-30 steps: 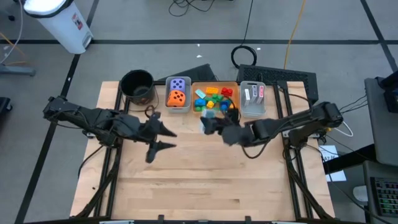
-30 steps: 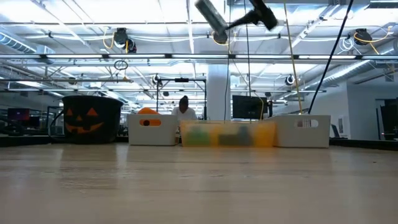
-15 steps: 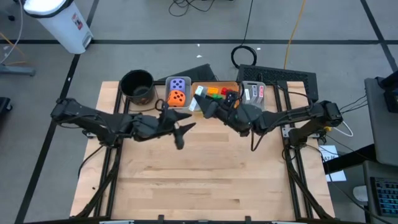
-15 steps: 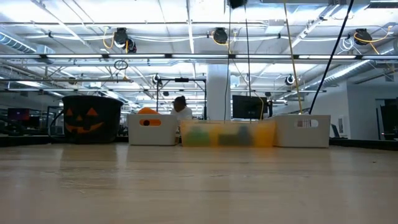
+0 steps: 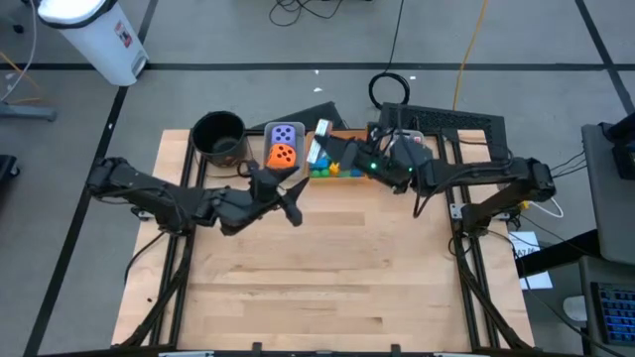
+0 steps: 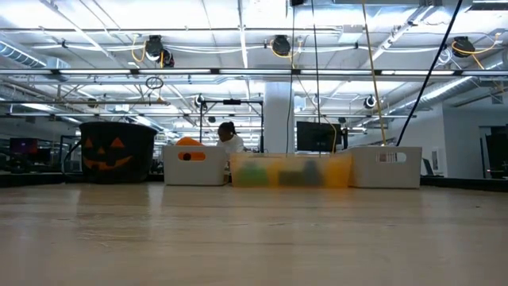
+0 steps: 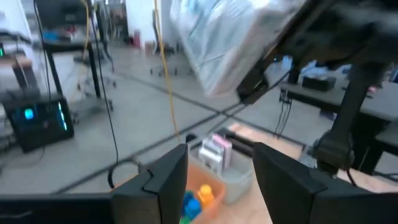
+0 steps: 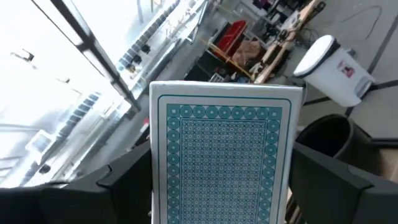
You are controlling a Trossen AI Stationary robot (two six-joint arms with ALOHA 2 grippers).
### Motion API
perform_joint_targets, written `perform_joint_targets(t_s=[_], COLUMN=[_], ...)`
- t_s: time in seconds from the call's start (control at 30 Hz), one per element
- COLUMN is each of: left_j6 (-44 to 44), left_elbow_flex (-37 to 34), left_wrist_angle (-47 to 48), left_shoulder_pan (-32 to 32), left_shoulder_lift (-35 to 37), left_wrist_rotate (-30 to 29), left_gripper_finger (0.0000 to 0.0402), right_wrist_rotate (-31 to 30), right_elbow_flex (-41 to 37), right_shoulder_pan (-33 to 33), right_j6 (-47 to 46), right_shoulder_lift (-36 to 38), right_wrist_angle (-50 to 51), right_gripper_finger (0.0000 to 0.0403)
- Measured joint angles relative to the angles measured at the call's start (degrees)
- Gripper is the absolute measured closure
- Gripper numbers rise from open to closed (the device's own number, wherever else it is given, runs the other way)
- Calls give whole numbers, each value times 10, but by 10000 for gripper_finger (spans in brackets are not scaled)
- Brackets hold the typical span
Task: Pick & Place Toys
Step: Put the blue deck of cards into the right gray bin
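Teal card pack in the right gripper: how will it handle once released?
The teal card pack looks thick and boxy, so probably solid and fairly stiff. Its printed face looks smooth, so it may slip in the right gripper. Dropped, it would likely fall straight down, not roll.

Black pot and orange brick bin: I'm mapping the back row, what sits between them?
In the high view, the grey bin holding the purple die and orange die.

Bare tabletop [image 5: 327, 278] in front; bins [image 5: 342, 154], pot [image 5: 218, 137] and both arms along the back.
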State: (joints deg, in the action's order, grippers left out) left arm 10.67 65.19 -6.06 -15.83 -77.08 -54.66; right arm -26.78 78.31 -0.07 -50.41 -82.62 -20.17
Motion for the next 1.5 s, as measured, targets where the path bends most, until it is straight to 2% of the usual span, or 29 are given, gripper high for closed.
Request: perform_joint_targets(t_s=[0.23, 0.37, 0.73, 0.97, 1.27, 1.5], left_j6=[-153, -213, -207, -255, -263, -297], left_elbow_flex=[0, 0, 0, 0, 0, 0], left_wrist_angle=[-130, -151, -157, -205, -207, -212], left_shoulder_pan=[0, 15, 74, 83, 95, 95], left_shoulder_lift=[-20, -26, -25, -25, -25, -25], left_wrist_rotate=[-3, -3, 106, 116, 150, 143], left_gripper_finger=[215, 215, 215, 215, 215, 215], right_wrist_rotate=[3, 13, 14, 14, 16, 31], right_elbow_flex=[0, 0, 0, 0, 0, 0], right_shoulder_pan=[-17, -21, -26, -26, -26, -26], right_j6=[-30, -34, -59, -81, -89, -89], right_shoulder_lift=[11, 11, 4, -4, -5, -5], right_wrist_angle=[-5, -15, -16, -24, -19, -14], right_gripper_finger=[101, 102, 102, 98, 99, 99])
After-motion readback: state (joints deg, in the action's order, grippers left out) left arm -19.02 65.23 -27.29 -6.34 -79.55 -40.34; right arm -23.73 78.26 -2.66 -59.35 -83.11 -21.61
